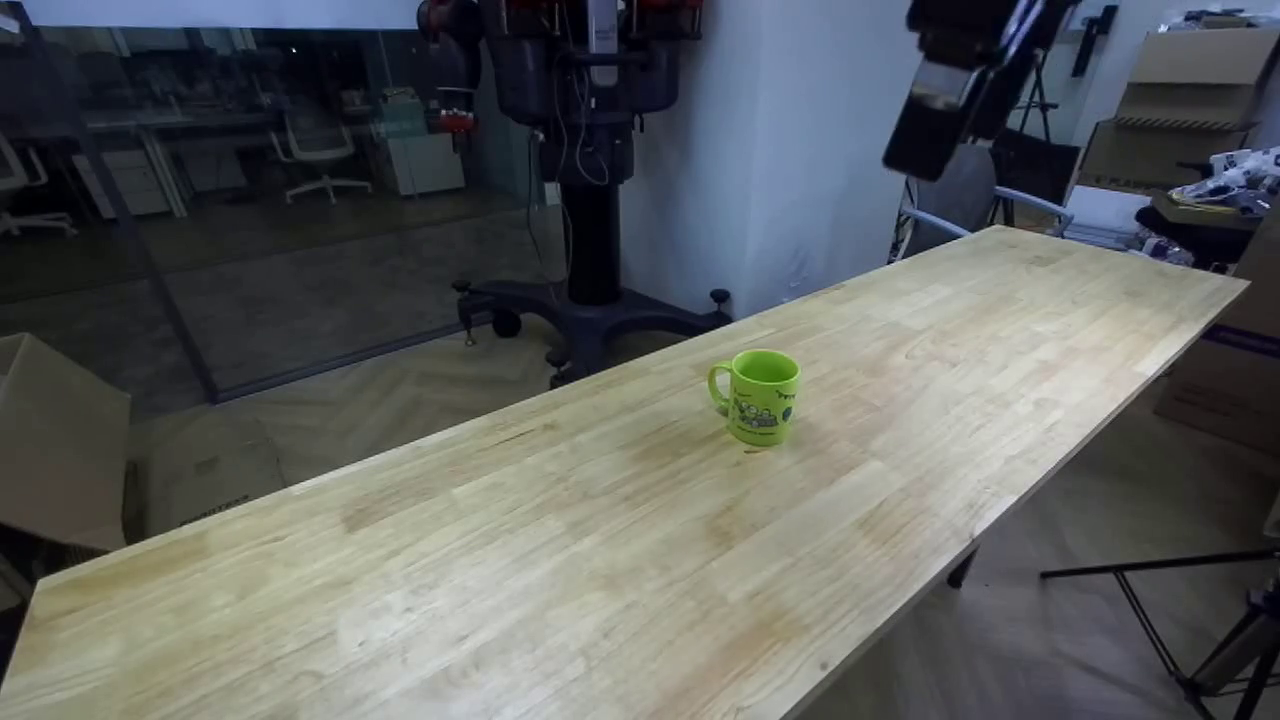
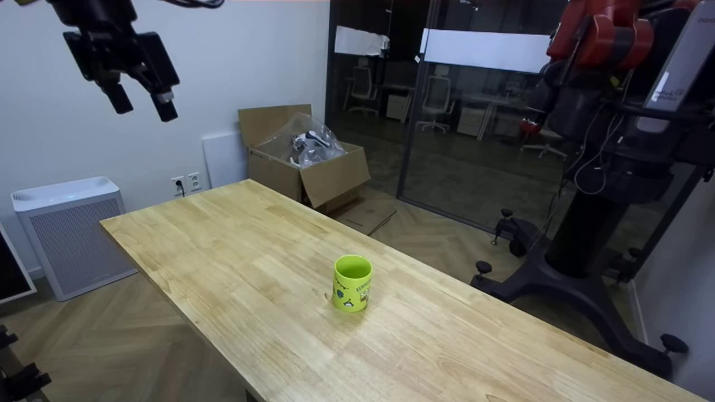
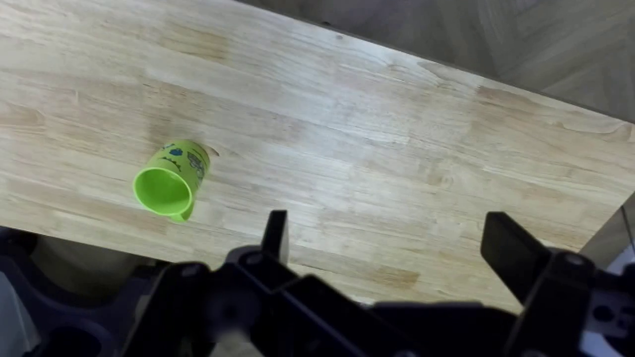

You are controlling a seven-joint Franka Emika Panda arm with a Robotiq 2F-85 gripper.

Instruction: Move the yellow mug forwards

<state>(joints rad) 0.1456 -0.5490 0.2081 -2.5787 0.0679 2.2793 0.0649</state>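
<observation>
Mug (image 3: 173, 173), lime-green, printed; left in the wrist view, upright on a wooden tabletop (image 3: 347, 163) | likely light, stiff, slick, perhaps breakable: you'd best take opposite walls, clear of the handle (image 3: 183, 214), mostly hidden in that view | Robotiq gripper (image 3: 387, 220), right: fingers (image 3: 513, 253) apart, nothing between; cropped above in both exterior views

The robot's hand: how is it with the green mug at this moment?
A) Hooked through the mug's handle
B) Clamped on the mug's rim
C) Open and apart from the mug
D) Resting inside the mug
C: in the wrist view the hand has its two fingers spread wide, and the lime-green mug stands off to one side on the wooden table.
</observation>
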